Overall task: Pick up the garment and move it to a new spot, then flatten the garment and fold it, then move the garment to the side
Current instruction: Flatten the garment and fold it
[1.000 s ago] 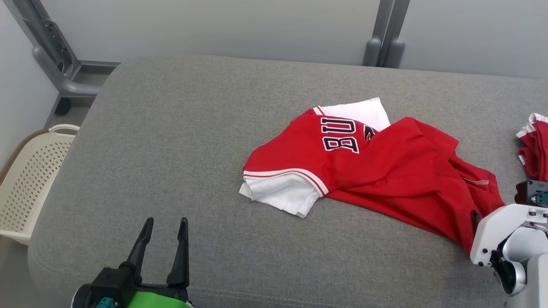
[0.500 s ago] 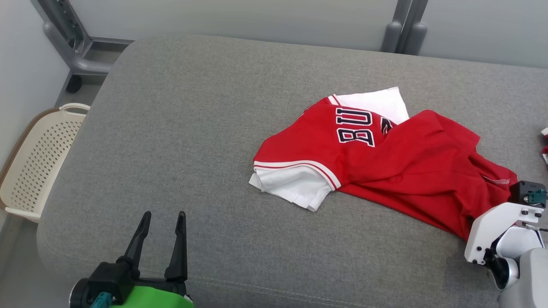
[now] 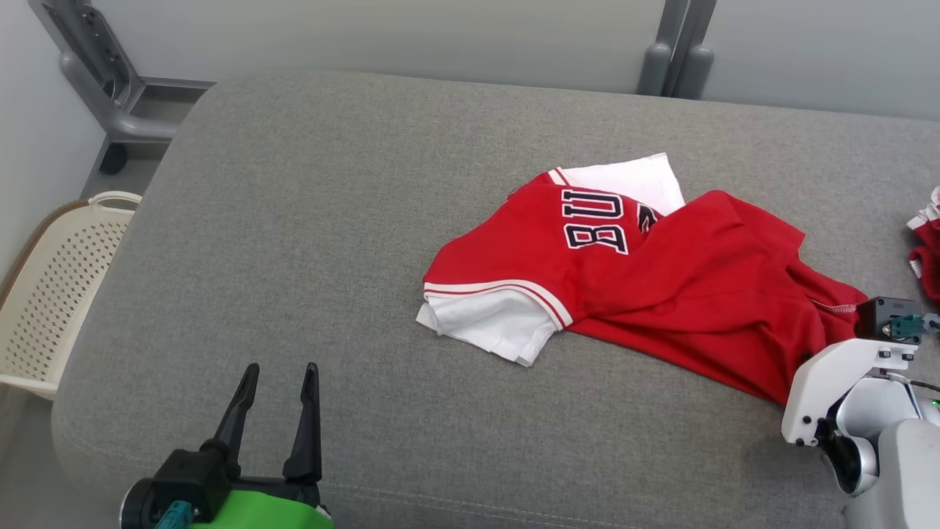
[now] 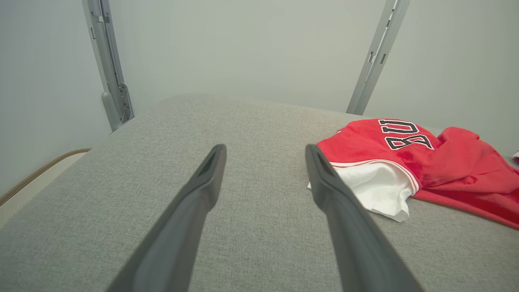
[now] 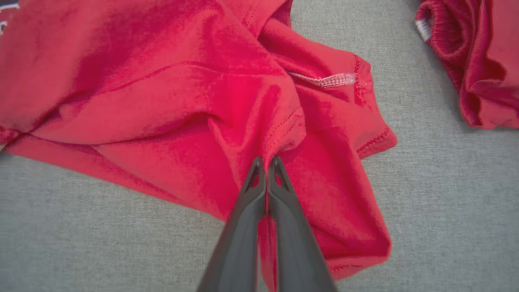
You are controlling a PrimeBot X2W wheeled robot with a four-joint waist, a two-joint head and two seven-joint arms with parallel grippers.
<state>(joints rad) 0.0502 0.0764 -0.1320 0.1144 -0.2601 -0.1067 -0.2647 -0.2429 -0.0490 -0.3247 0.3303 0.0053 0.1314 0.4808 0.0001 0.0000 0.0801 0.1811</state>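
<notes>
Grey fabric pad with rounded corners, pale walls and grey metal posts behind it, and a cream perforated basket on the floor to its left. The red-and-white garment lies crumpled on the pad's right half, long axis roughly left–right, white sleeve toward centre, red hem end toward near right. The right gripper is pinched closed on a red fold there; the left gripper is spread wide, empty, near-left.

Grey cushion — pale wall behind
</notes>
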